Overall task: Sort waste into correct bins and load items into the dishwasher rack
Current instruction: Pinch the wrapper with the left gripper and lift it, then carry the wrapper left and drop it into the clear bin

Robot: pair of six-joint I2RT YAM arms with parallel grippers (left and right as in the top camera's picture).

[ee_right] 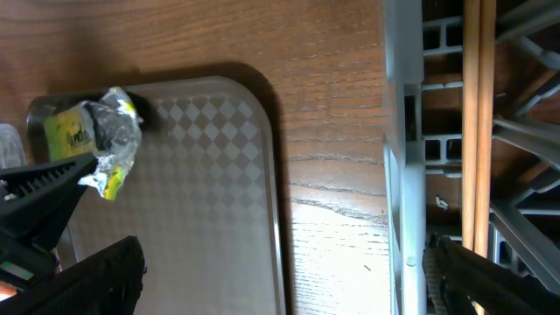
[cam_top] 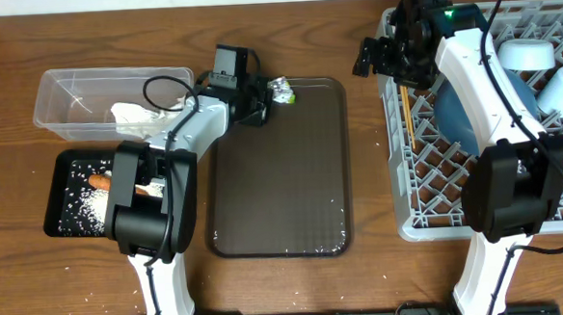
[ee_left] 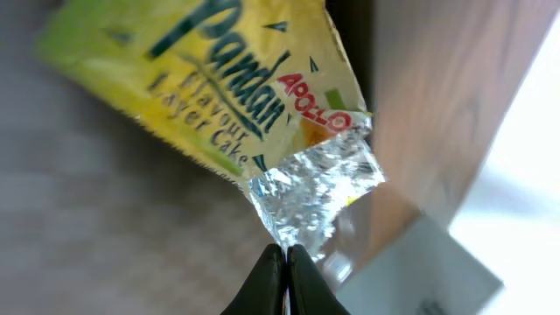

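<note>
left gripper (ee_left: 284,262): its fingers (ee_left: 267,284) are pressed flat together, and the silver foil corner of the wrapper (ee_left: 262,96) comes right down to the tips, seemingly nipped between them. the yellow-green printed part of the wrapper spreads away above the tips. from overhead the wrapper sits at the far corner of the brown tray (cam_top: 292,176), on the side nearer the left arm; whether it touches the tray surface i cannot tell.

right gripper (ee_right: 289,289): jaws spread wide with nothing between them, hovering over the table at the left rim of the dishwasher rack (cam_top: 419,198). the chopsticks (ee_right: 472,122) lie inside the rack just beside that rim, close to one finger but apart from it.

further out, the clear tub (cam_top: 66,96) holds the tissue (cam_top: 134,115), and the black tray (cam_top: 66,188) beside it holds the carrot piece (cam_top: 99,180) and rice (cam_top: 86,201). the dark blue bowl (cam_top: 458,110), light blue bowl (cam_top: 527,55) and white cup (cam_top: 560,90) are in the rack.
</note>
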